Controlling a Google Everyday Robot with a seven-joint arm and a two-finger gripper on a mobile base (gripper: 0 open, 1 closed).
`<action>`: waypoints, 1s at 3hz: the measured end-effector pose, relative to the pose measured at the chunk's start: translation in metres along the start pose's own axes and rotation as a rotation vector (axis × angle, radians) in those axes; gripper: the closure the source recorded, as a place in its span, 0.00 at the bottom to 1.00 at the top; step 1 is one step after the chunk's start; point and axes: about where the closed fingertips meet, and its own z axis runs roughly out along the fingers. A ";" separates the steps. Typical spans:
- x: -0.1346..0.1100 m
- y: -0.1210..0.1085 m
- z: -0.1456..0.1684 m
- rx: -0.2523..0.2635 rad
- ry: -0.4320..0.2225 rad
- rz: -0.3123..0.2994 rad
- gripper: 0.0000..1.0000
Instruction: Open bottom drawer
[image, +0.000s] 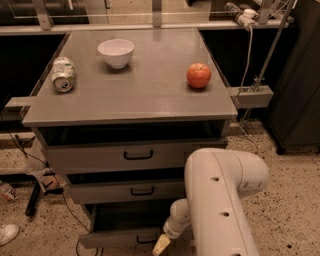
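**While the hand waits at the handle, the bottom drawer stands partly open**

Because its grey front sits nearer than the two fronts above it, with a dark gap showing behind its top edge, the bottom drawer (115, 239) looks part of the way out. It lies lowest in the stack, at the near bottom edge of the view, with its small black handle (145, 241) at the centre. The hand (161, 245) is low down, just right of that handle and close against the drawer front. Whether it is spread, pressed together or pinching the handle cannot be told. Judging by the gap, the opening is begun but not finished. What seems left is a further pull toward the near side until the drawer is well out.

The middle drawer (110, 191) and the top drawer (100, 157) look shut or nearly so. On the desk (150, 100) a white bowl (116, 52) stands at the far left. A crushed can (63, 74) lies on its side at the left edge, and a red apple (199, 75) sits toward the right. None of these touches the drawers.

The white arm (220, 200) fills the near right and hides the right end of the lower fronts. Dark cables (75, 220) trail over the floor just left of the bottom drawer, and a white shoe (7, 234) shows at the near left. The cables are the likeliest thing to snag, though they seem to lie beside the drawer's path, not across it.
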 end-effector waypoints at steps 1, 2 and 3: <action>0.007 0.005 0.003 -0.014 0.017 0.008 0.00; 0.017 0.004 -0.002 -0.008 0.020 0.034 0.00; 0.054 0.007 -0.007 0.006 0.020 0.115 0.00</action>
